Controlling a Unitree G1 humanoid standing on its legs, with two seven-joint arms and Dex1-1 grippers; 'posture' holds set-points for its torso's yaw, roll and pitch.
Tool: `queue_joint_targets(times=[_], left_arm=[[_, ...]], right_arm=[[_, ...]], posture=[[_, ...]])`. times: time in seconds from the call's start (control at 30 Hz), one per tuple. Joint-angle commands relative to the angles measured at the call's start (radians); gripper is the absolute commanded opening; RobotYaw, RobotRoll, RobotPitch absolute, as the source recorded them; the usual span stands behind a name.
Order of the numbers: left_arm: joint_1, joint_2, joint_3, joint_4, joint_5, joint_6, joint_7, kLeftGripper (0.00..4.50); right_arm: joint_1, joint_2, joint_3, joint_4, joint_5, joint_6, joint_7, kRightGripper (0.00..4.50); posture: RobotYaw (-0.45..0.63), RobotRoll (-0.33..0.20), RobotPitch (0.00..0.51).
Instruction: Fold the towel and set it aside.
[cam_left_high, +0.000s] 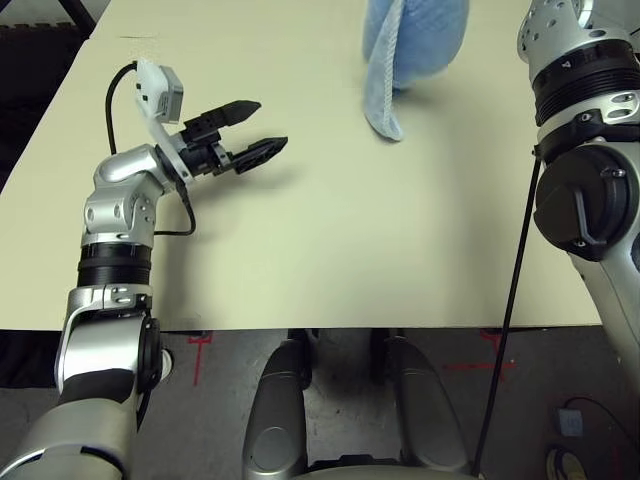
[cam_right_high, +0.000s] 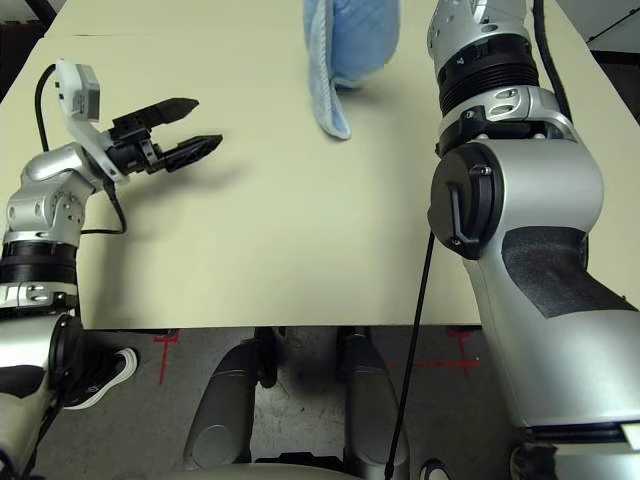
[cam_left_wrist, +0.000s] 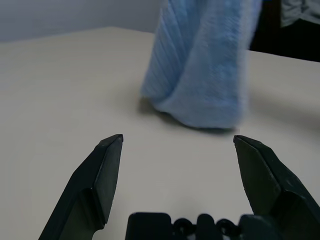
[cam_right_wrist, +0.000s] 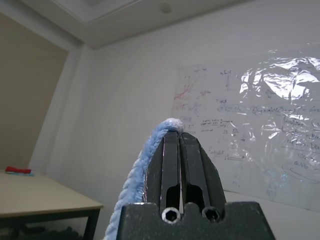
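My right fingers (cam_right_wrist: 181, 131) pinch the towel (cam_left_high: 405, 55), which hangs with its low end touching the desk (cam_left_high: 330, 240). My left fingers (cam_left_high: 258, 127) gape wide, empty, over the desk.

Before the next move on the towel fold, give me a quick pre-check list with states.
1. Right gripper shut on the towel: ok, the edge is pinched between its fingers.
2. Towel lifted: ok, it hangs with its lower end touching the table.
3. Left gripper open and free: ok, it holds nothing.
4. Left gripper aimed at the towel: ok, the towel hangs ahead of its fingers, apart from them.
5. Towel folded: not ok, it hangs bunched.
6. Grip depth at the right gripper: cannot tell.
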Motion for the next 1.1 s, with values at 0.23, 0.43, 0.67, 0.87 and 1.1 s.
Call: queue_joint_targets(times=[0.23, 0.43, 0.67, 0.87, 1.1], left_arm=[[-0.094, -0.095, -0.026, -0.121, -0.065, 0.213, 0.041, 4.5], [-0.098, -0.157, -0.031, -0.34, -0.148, 0.509, 0.183, 4.5], [-0.087, -0.256, -0.13, -0.411, -0.011, 0.496, 0.404, 4.5], [-0.145, -0.325, -0.156, -0.248, 0.118, 0.439, 0.591, 4.5], [-0.214, -0.347, -0.131, -0.091, 0.162, 0.436, 0.692, 4.5]], right_arm=[[0.008, 0.042, 0.018, -0.044, -0.015, 0.074, -0.035, 0.03], [-0.004, 0.057, 0.026, -0.026, -0.027, 0.087, -0.052, 0.03], [0.0, 0.055, 0.033, -0.022, -0.031, 0.104, -0.074, 0.03], [-0.002, 0.051, 0.031, -0.029, -0.026, 0.112, -0.078, 0.03], [0.0, 0.043, 0.034, -0.033, -0.03, 0.114, -0.09, 0.03]], posture=[[0.0, 0.0, 0.292], [0.02, 0.0, 0.294], [0.01, 0.0, 0.296], [0.0, 0.0, 0.299], [-0.01, 0.0, 0.301]])
